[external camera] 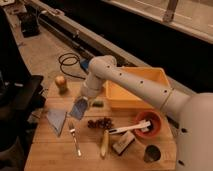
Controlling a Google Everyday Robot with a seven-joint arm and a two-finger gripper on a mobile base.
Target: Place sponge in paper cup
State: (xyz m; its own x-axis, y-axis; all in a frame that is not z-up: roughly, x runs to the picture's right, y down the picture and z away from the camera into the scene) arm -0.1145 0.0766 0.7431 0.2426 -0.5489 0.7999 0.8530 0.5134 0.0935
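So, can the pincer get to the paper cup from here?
Probably yes: the pincer, holding the sponge, hangs near the paper cup's lower left, with only bare table between them.
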